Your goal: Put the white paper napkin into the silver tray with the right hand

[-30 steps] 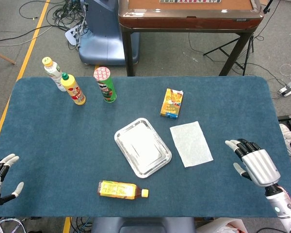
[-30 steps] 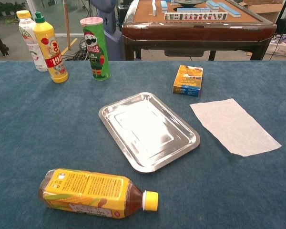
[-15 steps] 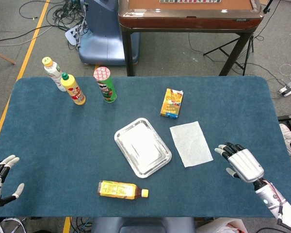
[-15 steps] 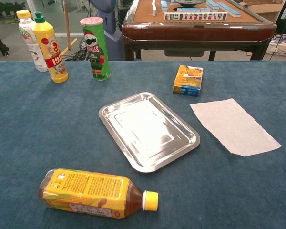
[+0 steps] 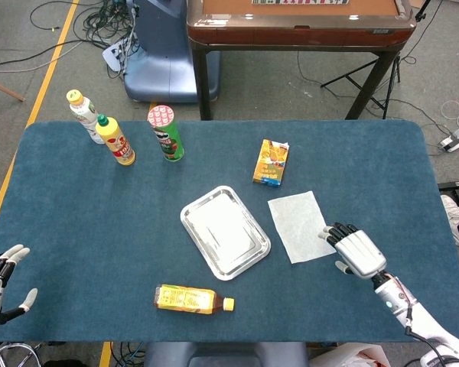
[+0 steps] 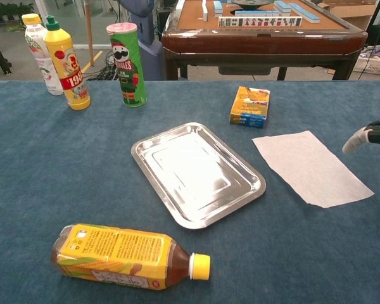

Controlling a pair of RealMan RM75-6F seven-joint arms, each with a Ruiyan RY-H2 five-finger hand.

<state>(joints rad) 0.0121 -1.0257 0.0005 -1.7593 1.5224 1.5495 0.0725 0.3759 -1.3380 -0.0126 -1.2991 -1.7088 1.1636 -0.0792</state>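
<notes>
While the napkin [image 5: 301, 225] lies flat on the blue table [image 5: 76, 222], just to the right of the tray [image 5: 224, 231] and not touching it, the right robot hand [image 5: 353, 249] has come much closer to it. One second ago this robot hand was well apart from the paper, near the right edge of the table; half a second ago it was nearer; now its fingertips [image 5: 330, 232] are at the lower right edge of the napkin, and I cannot tell if they already touch it. In the chest view only some fingertips [image 6: 356, 140] show at the right border, just beside the paper. The napkin itself has not moved, and the tray has nothing in it. I judge that the reaching step is almost finished and that the grasp has not yet begun.

The fingers of the right robot hand are spread apart and it holds nothing. The left robot hand [image 5: 1, 280] stays at the lower left corner of the table, fingers apart too, holding nothing.

Around the tray stand other things: a small orange box [image 5: 271, 162] behind the napkin, a green can [image 5: 165, 133], two bottles [image 5: 99, 127] far left, and a tea bottle [image 5: 193, 299] lying in front of the tray.
</notes>
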